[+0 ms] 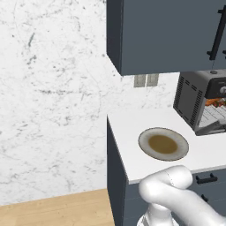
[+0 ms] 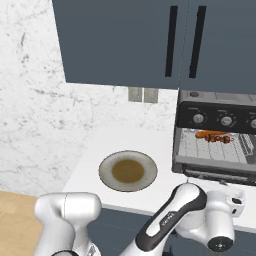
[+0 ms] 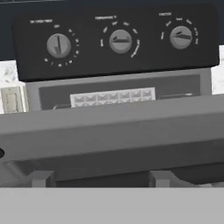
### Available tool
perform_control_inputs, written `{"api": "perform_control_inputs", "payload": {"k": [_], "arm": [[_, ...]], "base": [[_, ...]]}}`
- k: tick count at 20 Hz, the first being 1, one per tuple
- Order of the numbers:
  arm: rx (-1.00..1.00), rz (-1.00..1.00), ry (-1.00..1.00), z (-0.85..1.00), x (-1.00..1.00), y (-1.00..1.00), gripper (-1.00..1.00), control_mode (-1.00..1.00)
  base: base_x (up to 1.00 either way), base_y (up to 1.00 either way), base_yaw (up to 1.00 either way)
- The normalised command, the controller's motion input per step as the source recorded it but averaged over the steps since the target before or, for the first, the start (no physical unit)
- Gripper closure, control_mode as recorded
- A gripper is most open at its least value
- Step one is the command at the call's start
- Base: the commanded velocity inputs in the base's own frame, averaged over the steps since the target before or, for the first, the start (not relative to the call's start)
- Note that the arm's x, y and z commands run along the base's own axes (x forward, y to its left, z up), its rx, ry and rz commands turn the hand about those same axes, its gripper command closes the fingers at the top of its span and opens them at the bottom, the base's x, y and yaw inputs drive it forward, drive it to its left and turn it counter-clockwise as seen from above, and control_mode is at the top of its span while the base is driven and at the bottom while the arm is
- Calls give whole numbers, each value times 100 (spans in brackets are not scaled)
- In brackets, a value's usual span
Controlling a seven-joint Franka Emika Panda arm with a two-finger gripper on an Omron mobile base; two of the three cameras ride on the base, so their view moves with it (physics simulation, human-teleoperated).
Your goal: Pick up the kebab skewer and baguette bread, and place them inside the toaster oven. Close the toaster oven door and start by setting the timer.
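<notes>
Skewer (image 2: 216,137) and loaf (image 2: 206,133) on the rack. Oven door (image 3: 113,131) hangs open: stiff, hinged low; push its front edge. Empty plate (image 2: 128,171) at 9 o'clock. Gripper spread: cannot tell.

Dark grey-black toaster oven (image 2: 216,135), orange-brown baguette bread (image 2: 209,133), grey-rimmed brown plate (image 2: 106,167), white marbled wall (image 1: 53,88), dark blue cupboard (image 2: 125,40)

toaster oven (image 1: 201,101) cut off at right edge, kebab skewer (image 2: 220,138) chunks too small to tell apart, fingers hidden
</notes>
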Motion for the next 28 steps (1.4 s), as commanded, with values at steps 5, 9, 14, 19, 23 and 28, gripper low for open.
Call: {"api": "perform_control_inputs", "payload": {"k": [5,9,14,19,23,28], "arm": [[0,-1,0,0,84,30,-100,-100],[0,0,0,-1,74,24,-100,-100],[0,0,5,-11,50,12,-100,-100],[0,0,7,-24,33,1,-100,-100],[0,0,4,-29,35,3,-100,-100],[0,0,0,-32,25,3,-100,-100]], "base": [[0,0,0],[0,0,0],[0,0,0],[0,0,0],[0,0,0],[0,0,0]]}}
